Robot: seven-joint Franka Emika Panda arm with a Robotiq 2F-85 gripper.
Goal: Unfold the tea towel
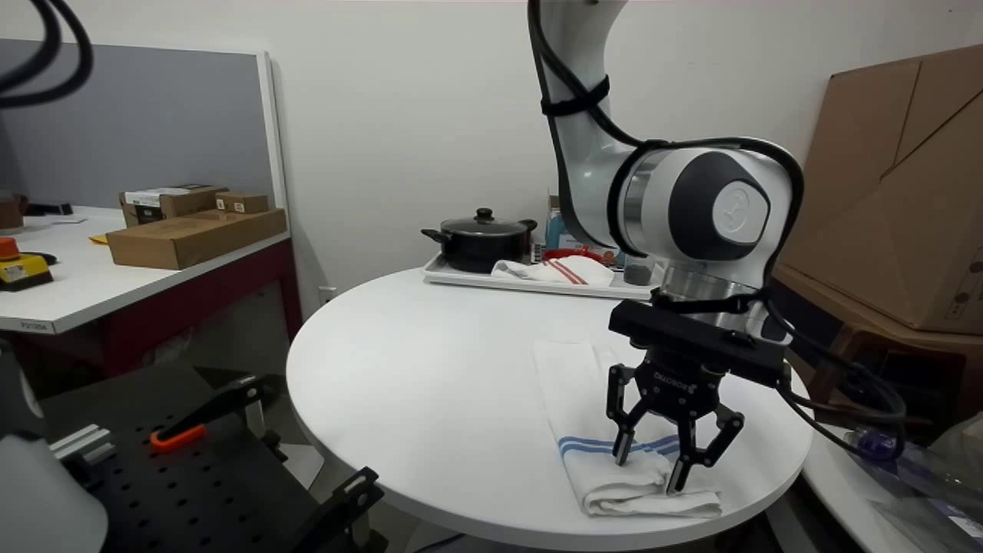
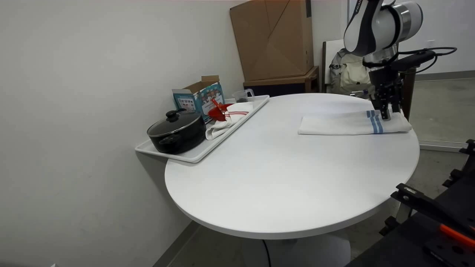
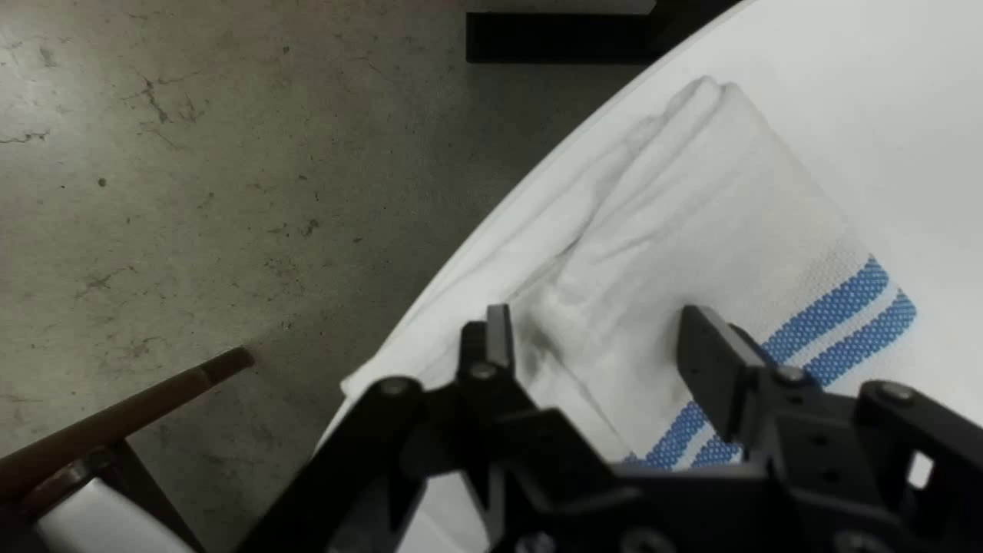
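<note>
White and folded: your tea towel (image 2: 334, 124) lies as a long layered strip on the round worktop (image 2: 289, 185), its blue-striped end just beside the edge. Progress, my read: early. Done: tea towel lies flat lengthwise, and your claw (image 1: 650, 470) sits low over the rumpled end by that edge, jaws spread, nothing pinched. Can't tell whether the tips touch fabric. Left: catch the top layer, lift it, turn it over, smooth it out. Wrist view shows stacked layers running along the edge, so most of the unfolding looks ahead of you; number of folds, can't tell. Readable text: ROBOTIQ on the claw body in an exterior view. In an exterior view you also get FRAN on the arm (image 2: 382, 31), cut off at the top, presumably Franka. Label (image 1: 34, 326) on the white desk (image 1: 77, 288), well apart from the worktop: P21294 or close, don't trust the digits. Printed carton (image 2: 211, 97) on the tray (image 2: 202, 152) at the wall-side edge: too small to read. No writing that I can see on the tea towel itself.
</note>
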